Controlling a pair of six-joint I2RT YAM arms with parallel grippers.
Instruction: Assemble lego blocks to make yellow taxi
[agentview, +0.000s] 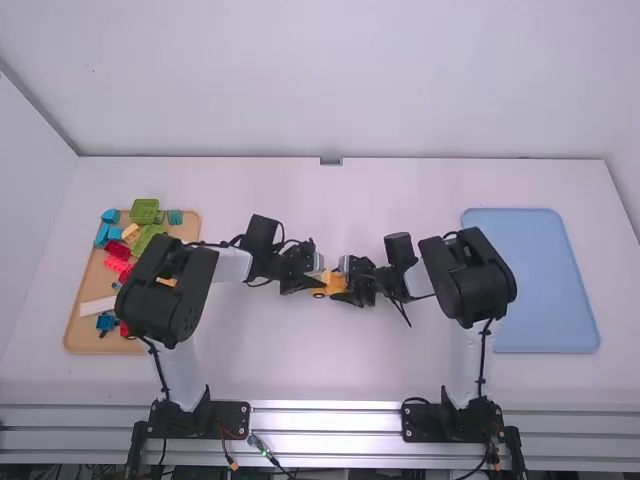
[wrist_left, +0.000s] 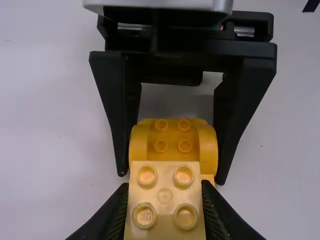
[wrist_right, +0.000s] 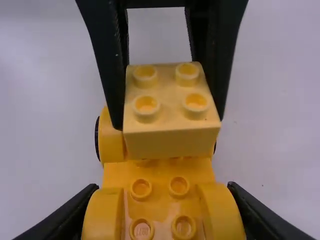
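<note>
In the high view, my left gripper (agentview: 312, 274) and my right gripper (agentview: 350, 284) face each other at mid-table, around the orange-yellow car base (agentview: 333, 284). My left gripper (wrist_left: 165, 202) is shut on a pale yellow block (wrist_left: 165, 196), studs showing. My right gripper (wrist_right: 163, 212) grips the car base (wrist_right: 160, 172) by its rounded fender sides. The pale block (wrist_right: 170, 137) sits over the end of the base farther from the right gripper, between its wheels; whether it is pressed onto the studs I cannot tell.
At the left, a wooden tray (agentview: 88, 330) holds green, blue, red, white and yellow blocks, partly under the left arm. A blue tray (agentview: 540, 290) lies at the right, beside the right arm.
</note>
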